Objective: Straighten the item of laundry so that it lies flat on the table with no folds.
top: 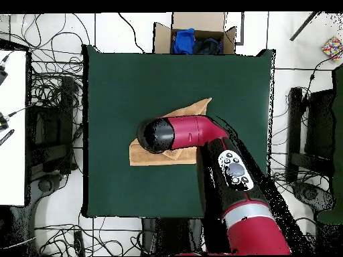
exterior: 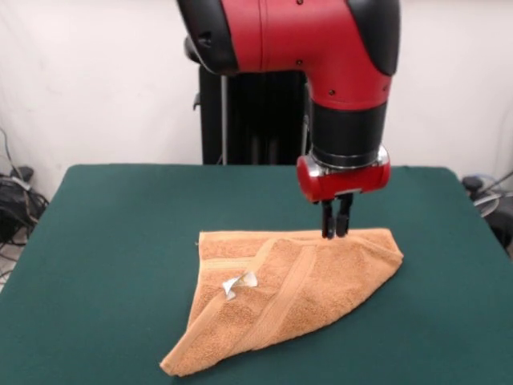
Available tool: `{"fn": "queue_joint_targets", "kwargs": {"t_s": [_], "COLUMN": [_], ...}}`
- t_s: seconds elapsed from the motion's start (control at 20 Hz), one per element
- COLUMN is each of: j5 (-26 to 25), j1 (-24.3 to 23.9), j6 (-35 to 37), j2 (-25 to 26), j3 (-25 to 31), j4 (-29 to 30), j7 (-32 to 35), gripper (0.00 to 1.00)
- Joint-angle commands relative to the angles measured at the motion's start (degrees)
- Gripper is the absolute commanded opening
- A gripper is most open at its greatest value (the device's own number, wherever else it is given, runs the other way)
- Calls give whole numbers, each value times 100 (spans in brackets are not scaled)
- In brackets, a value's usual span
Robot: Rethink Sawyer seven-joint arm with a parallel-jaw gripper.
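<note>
The orange-tan towel [exterior: 296, 293] lies folded over on itself on the green table [exterior: 104, 241], in a rough triangle with a corner pointing to the near edge. Its woven bands run diagonally and a white care tag [exterior: 239, 282] shows on top. My gripper [exterior: 337, 233] hangs straight down at the towel's far edge, with its fingers close together and their tips above the cloth. In the overhead view the arm covers the gripper and much of the towel [top: 144, 158]; one pointed corner of the towel sticks out beyond the arm.
Green table [top: 134, 80] stretches wide on all sides of the towel. A cardboard box [top: 197, 37] with blue and dark cloth stands just beyond the table's far edge in the overhead view. Cables lie on the floor around the table.
</note>
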Motion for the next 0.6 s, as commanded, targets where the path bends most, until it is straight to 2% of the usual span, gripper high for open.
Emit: {"fn": "queue_joint_targets", "kwargs": {"t_s": [0.05, 0.15, 0.2, 0.3, 0.6], "j5": [97, 86, 81, 28, -186], "j1": [-146, -205, -234, -196, -558], "j6": [-357, -345, -339, -72, -321], "j2": [107, 115, 119, 92, -207], "j3": [-43, 12, 39, -12, 82], "j4": [-12, -8, -7, -88, 438], "j7": [704, 594, 539, 418, 114], "gripper": [0, 0, 100, 100, 100]}}
